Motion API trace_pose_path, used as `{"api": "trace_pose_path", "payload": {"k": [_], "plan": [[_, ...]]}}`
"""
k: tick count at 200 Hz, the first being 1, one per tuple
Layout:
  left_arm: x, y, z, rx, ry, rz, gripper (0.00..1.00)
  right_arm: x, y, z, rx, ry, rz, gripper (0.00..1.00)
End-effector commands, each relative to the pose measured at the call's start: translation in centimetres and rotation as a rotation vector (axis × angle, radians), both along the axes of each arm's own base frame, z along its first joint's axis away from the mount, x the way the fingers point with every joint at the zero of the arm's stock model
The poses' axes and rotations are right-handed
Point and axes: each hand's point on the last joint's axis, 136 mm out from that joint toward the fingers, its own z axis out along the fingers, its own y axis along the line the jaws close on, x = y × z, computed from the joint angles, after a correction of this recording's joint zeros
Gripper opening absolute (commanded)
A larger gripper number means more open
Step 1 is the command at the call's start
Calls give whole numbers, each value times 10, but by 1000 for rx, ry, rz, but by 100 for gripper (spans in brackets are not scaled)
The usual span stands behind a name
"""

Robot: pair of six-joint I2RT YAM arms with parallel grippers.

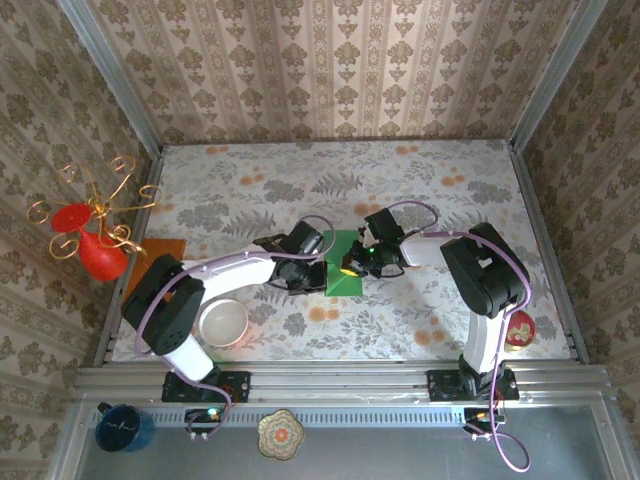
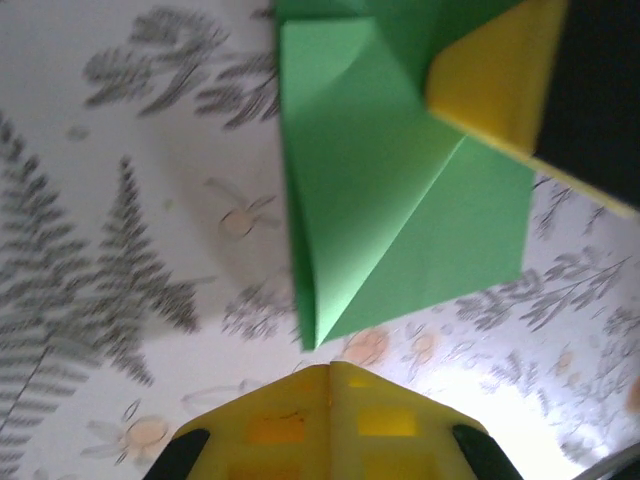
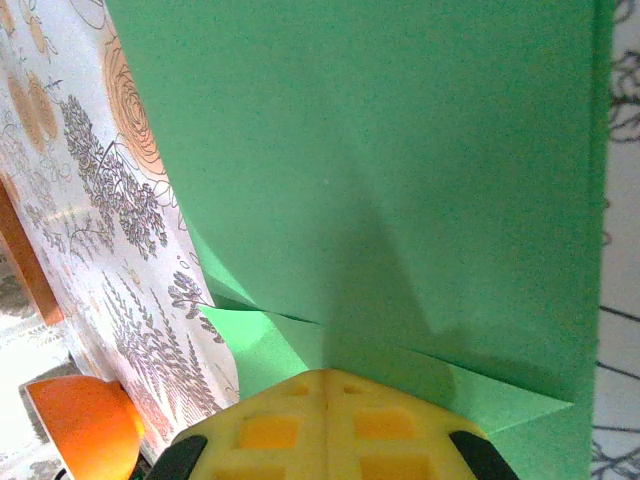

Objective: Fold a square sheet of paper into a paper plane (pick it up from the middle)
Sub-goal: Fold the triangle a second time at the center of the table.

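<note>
Shows the left pincer (image 2: 330, 372) closed, its two yellow fingertips (image 2: 285, 425) pressed together with nothing between them. Places it just short of the pointed corner of the green paper sheet (image 2: 400, 200), apart from it, over the bare floral tabletop (image 2: 110, 250).

Shows the right pincer (image 3: 325, 378) closed as well, tips flat against each other, gripping nothing. Sets that tip on the sheet, at a folded flap where creases meet. Seen from the left wrist, lies as a yellow pad on the sheet's far right part.

Lies flat, the sheet, partly folded, with diagonal creases running to the point nearest the left pincer.

From above, puts both pincers at the middle of the tabletop. Has the left pincer (image 1: 318, 262) at the sheet's left edge and the right pincer (image 1: 352, 264) over its right part, green paper (image 1: 343, 284) showing between and below them.

Farther out, finds a white bowl (image 1: 222, 322) near the near-left corner, beside the left arm. Finds an orange paper sheet (image 1: 150, 268) at the left edge, next to a red vase (image 1: 97, 252) with gold wire curls. Finds a small red object (image 1: 520, 330) at the right edge, behind the right arm; cannot tell what it is.
</note>
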Motion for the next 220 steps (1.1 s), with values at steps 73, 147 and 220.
{"api": "trace_pose_path", "payload": {"k": [73,147,220], "plan": [[12,3,-38,51,62,93,0,-17,-27,-39,-123,114,-60,0],[-4,19,-57,111,132,120,0,-5,-6,25,-68,-123,96,0],[-3,20,-57,121,136,127,0,-32,18,12,-69,-86,181,0]]}}
